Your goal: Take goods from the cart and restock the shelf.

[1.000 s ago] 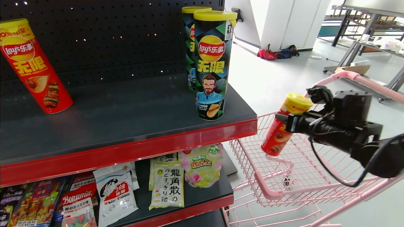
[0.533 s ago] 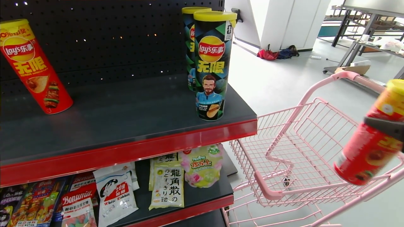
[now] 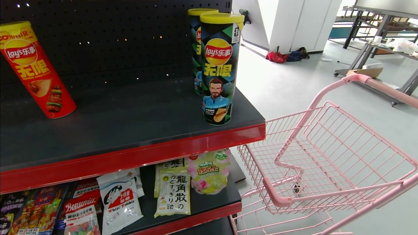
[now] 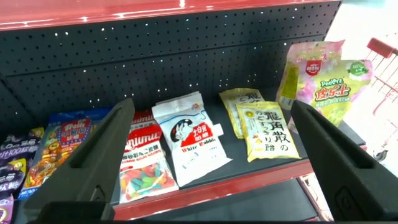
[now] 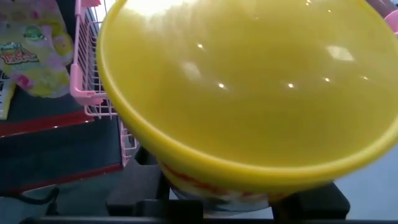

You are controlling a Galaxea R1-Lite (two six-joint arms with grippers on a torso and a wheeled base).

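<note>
Clamps the chip can (image 5: 249, 93) round its body with the right gripper (image 5: 221, 202), likely light, stiff, slick, dentable; left gripper (image 4: 212, 107) wide open, empty.

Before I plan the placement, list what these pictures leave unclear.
Right wrist view: the yellow lid of the held can hides nearly all its body and label.
Head view: the rear dark can is mostly hidden behind the front dark can.
Head view: the leftmost packets on the lower shelf are cut by the edge.
</note>
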